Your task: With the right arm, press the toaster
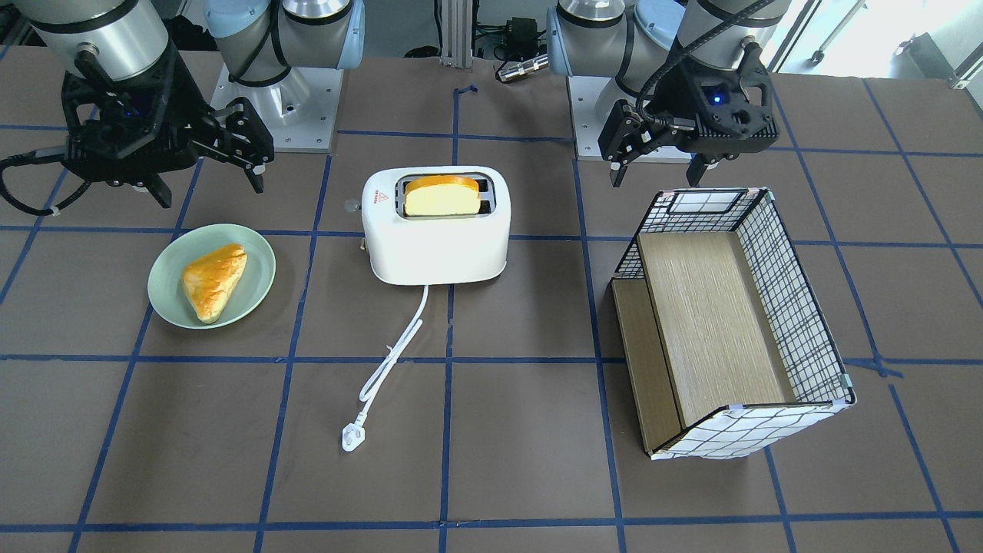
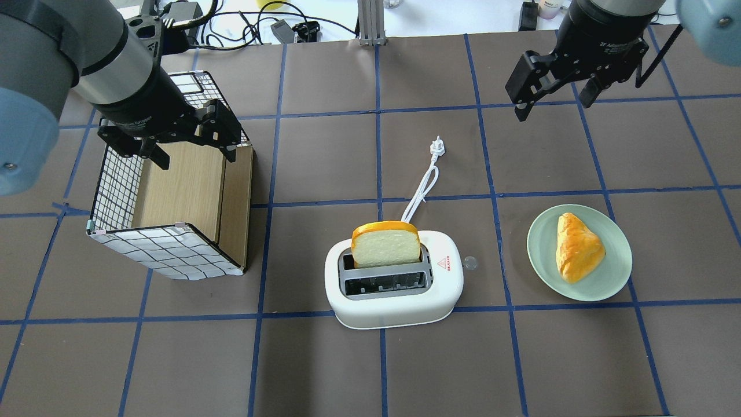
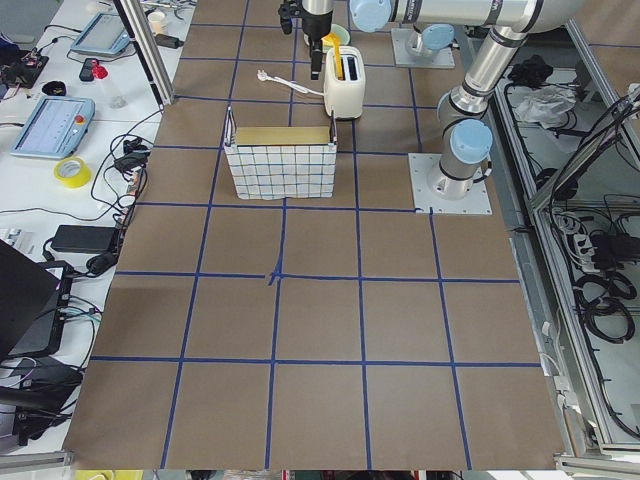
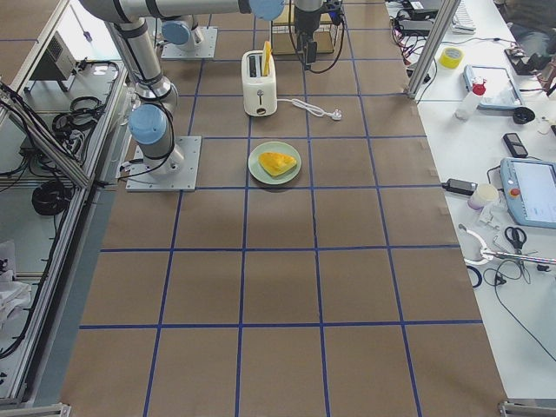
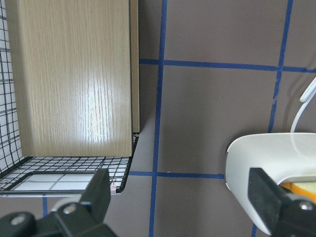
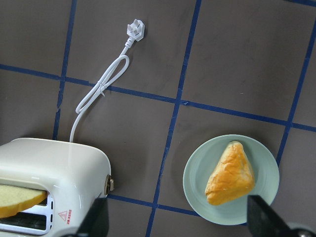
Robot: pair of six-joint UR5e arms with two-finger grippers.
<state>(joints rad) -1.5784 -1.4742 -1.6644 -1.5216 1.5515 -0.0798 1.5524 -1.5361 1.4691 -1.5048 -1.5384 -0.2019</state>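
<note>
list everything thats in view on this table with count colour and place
white rounded two-slot toaster: 1, white, table centre
bread slice: 1, yellow, orange crust, upright in the toaster's far slot
white cord and plug: 1, white, on the table beyond the toaster
pale green round plate: 1, green, robot's right of the toaster
triangular golden pastry: 1, orange-yellow, on the plate
wire-grid basket with wooden boards: 1, black-white and wood, robot's left side
brown table with blue tape grid: 1
left gripper: 1, black, open, above the basket
right gripper: 1, black, open, above the table beside the plate
</note>
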